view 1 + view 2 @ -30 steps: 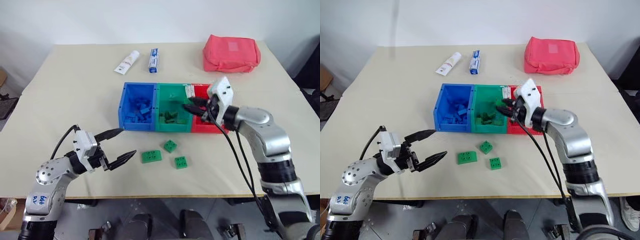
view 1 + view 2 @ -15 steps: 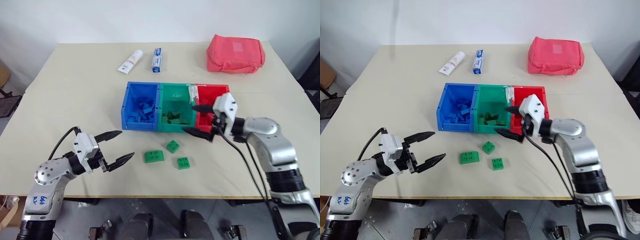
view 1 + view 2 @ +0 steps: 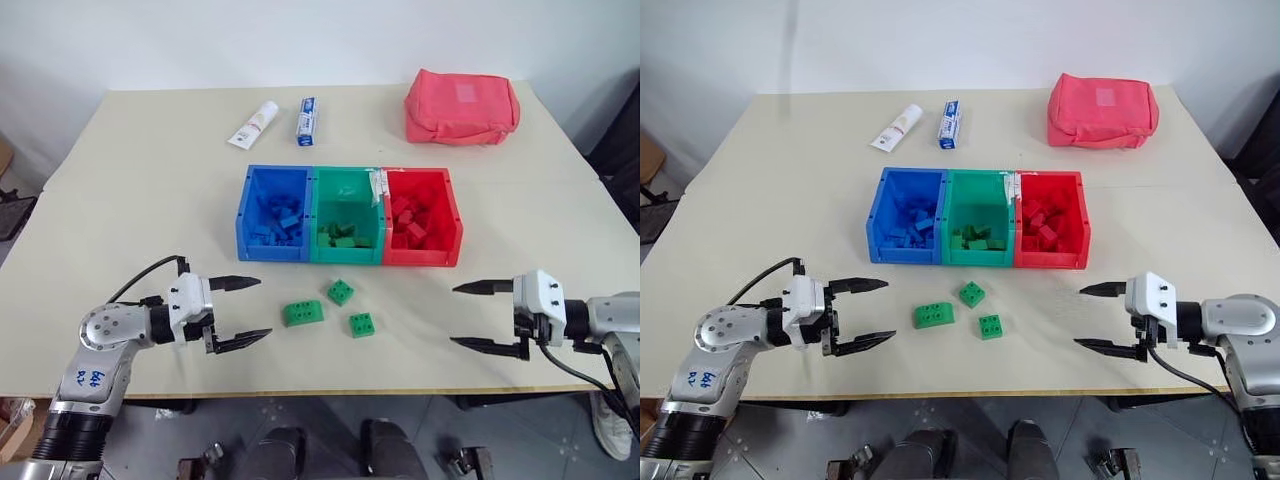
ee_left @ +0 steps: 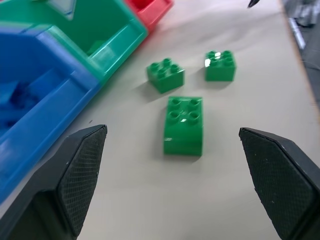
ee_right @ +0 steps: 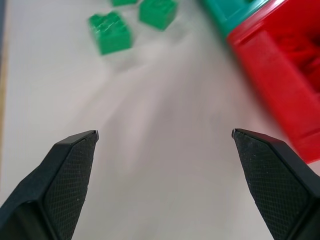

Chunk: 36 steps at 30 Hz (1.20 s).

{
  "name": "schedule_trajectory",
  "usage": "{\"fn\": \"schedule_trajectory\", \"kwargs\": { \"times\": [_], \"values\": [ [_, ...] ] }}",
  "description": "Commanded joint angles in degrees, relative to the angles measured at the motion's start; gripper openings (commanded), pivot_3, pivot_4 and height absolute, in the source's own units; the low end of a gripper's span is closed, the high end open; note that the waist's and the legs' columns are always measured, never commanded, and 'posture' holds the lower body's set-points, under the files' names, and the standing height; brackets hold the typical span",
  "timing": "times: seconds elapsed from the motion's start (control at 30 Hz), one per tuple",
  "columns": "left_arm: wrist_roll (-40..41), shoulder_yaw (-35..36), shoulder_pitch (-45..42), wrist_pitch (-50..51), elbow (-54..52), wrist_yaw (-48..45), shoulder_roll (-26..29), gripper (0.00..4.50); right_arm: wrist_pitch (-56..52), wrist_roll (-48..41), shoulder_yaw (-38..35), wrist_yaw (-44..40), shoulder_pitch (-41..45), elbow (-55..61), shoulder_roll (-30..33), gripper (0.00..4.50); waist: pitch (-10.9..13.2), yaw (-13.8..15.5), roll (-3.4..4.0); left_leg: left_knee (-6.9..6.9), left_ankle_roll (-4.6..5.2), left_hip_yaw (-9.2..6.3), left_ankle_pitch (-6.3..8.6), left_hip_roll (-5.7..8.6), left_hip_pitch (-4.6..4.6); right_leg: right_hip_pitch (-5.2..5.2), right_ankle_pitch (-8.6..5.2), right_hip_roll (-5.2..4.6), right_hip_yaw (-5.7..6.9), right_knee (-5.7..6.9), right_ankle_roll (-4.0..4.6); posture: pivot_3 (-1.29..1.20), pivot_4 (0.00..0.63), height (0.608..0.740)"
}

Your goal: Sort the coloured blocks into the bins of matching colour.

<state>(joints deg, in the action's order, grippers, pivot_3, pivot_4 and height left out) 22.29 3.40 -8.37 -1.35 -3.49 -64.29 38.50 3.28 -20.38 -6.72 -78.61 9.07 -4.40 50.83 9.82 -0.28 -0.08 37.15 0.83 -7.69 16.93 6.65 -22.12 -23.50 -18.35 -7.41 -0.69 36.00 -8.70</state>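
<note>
Three green blocks lie loose on the table (image 3: pixel 120 180), just in front of the bins: the long block (image 3: pixel 302 313), a small block (image 3: pixel 340 291) near the green bin's front wall, and another small block (image 3: pixel 362 324) closer to the table's front edge. None touch each other. Blue bin (image 3: pixel 273 213), green bin (image 3: pixel 346 214) and red bin (image 3: pixel 421 216) stand joined in a row, each holding blocks of its own colour, so the loose three read as the remaining work, all due for the green bin.

Left gripper (image 3: pixel 238 312) hovers low over the table beside the long block, jaws wide, empty. In the left wrist view the long block (image 4: pixel 183 125) sits squarely between the fingers' line of sight, though the small block closer to the table's front edge is likely the next pick.

Right gripper (image 3: pixel 474 315) hangs off to the right of the blocks, well apart from them, jaws wide, empty. Likely on its way to pick that small block near the front edge.

Two tubes (image 3: pixel 253 124) and a pouch (image 3: pixel 462 106) lie at the far side, not involved.
</note>
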Motion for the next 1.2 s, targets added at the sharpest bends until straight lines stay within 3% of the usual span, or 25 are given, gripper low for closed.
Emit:
{"fn": "schedule_trajectory", "kwargs": {
  "times": [0.03,0.23,0.4,0.5,0.73,0.83,0.93,1.07,1.2],
  "values": [
    [1.13,-0.06,-0.39,0.47,-0.43,-1.52,0.33,4.5,-1.45,0.09,3.41,0.54,2.51,4.7,-1.63,4.48,0.0,0.02,0.0,0.0,0.0,0.0,0.0,-0.01,0.0,0.0,0.0,0.0,0.0,0.01,0.0,0.0,0.15,0.74],
    [3.22,0.88,-0.01,1.52,-1.67,-2.66,-0.01,4.5,-14.87,3.19,16.69,5.19,9.61,13.11,-8.28,4.48,0.0,0.13,-0.01,0.05,-0.02,-0.04,0.01,-0.02,-0.01,-0.01,0.01,0.0,0.01,0.0,0.01,0.0,0.15,0.74],
    [2.84,1.82,1.54,1.49,-3.08,-1.17,0.16,4.5,-17.55,8.77,23.63,8.82,14.55,10.54,-13.44,4.48,0.0,0.38,-0.01,0.05,-0.03,-0.06,0.02,0.02,-0.04,-0.03,0.01,-0.01,0.03,0.0,0.02,0.0,0.15,0.74],
    [2.74,2.05,2.83,1.78,-4.43,-0.44,0.27,4.5,-16.12,11.5,25.69,9.09,15.27,9.2,-13.71,3.92,0.0,0.51,-0.01,0.04,-0.02,-0.12,0.03,0.08,-0.04,-0.03,0.01,-0.01,0.09,0.0,0.02,0.0,0.15,0.74],
    [3.43,3.24,5.16,3.09,-6.7,0.8,0.79,4.5,-15.15,10.03,23.27,6.6,15.59,9.58,-10.75,1.52,0.0,0.3,-0.01,0.05,-0.02,-0.11,0.02,0.04,-0.05,-0.03,0.01,-0.01,0.09,0.01,0.02,0.0,0.15,0.74],
    [4.38,3.97,5.09,4.16,-7.44,2.44,-0.26,4.5,-17.25,4.38,18.94,7.39,17.29,10.74,-12.87,1.48,0.0,0.2,-0.01,0.05,-0.02,-0.11,0.02,0.04,-0.05,-0.04,0.01,0.0,0.07,0.01,0.02,0.0,0.15,0.74],
    [6.37,5.27,3.54,6.23,-8.46,5.82,-2.17,4.5,-23.65,0.27,14.14,14.41,23.03,9.2,-18.21,1.48,0.0,-0.12,-0.01,0.04,-0.05,-0.08,0.03,-0.05,-0.03,-0.04,0.02,0.04,0.05,0.02,0.04,0.0,0.15,0.74],
    [8.43,7.14,2.06,8.96,-9.06,9.63,-4.19,4.5,-26.49,5.44,11.45,28.07,33.25,0.02,-23.85,1.48,0.0,0.03,-0.01,0.06,-0.13,-0.07,0.01,-0.13,-0.02,-0.09,0.06,0.12,0.06,0.1,0.11,0.0,0.15,0.74],
    [8.04,7.39,2.33,9.21,-8.71,10.59,-4.77,4.5,-23.35,8.62,10.97,34.35,38.47,-8.18,-27.28,1.48,0.0,0.13,-0.01,-0.02,-0.13,-0.1,0.01,-0.1,-0.04,-0.12,0.06,0.13,0.12,0.09,0.12,0.0,0.15,0.74]
  ]
}}
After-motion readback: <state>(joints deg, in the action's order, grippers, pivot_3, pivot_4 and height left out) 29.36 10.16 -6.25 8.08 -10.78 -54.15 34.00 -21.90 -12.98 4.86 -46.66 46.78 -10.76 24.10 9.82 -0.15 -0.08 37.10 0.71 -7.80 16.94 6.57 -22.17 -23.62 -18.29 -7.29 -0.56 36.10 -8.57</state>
